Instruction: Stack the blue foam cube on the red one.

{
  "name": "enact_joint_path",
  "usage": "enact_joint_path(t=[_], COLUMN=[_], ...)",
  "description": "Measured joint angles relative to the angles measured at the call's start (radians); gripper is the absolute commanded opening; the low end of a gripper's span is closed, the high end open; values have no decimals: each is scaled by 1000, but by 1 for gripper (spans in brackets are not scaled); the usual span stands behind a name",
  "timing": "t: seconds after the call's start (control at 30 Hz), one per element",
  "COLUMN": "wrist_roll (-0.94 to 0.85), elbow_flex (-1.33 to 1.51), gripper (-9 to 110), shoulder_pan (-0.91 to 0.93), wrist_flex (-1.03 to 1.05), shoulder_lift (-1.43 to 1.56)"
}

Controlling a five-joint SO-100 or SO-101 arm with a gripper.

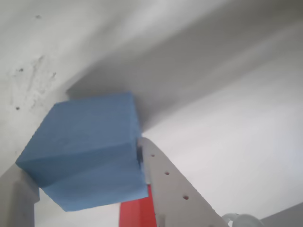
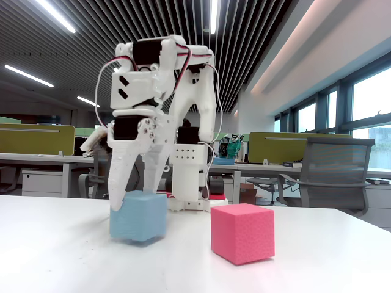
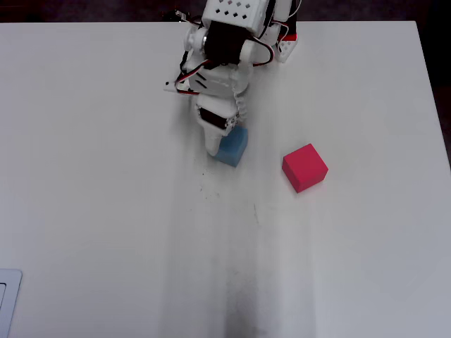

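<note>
The light blue foam cube sits at or just above the white table, left of the pink-red foam cube in the fixed view. My gripper comes down from above with one finger on each side of the blue cube. In the wrist view the blue cube fills the gap between both fingers, touching each. In the overhead view the blue cube lies under my gripper, and the red cube stands apart to its right, a cube-width or more away.
The arm's base stands at the table's far edge in the overhead view. The white table spreads wide to the left and front. Office desks and a chair stand beyond the table in the fixed view.
</note>
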Motion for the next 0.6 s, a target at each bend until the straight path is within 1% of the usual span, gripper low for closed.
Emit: enact_joint_path(t=[0.33, 0.6], wrist_roll=[11, 17], elbow_flex=[-156, -342], gripper=[22, 22], shoulder_pan=[-26, -72], wrist_flex=[104, 212], shoulder_lift=[6, 32])
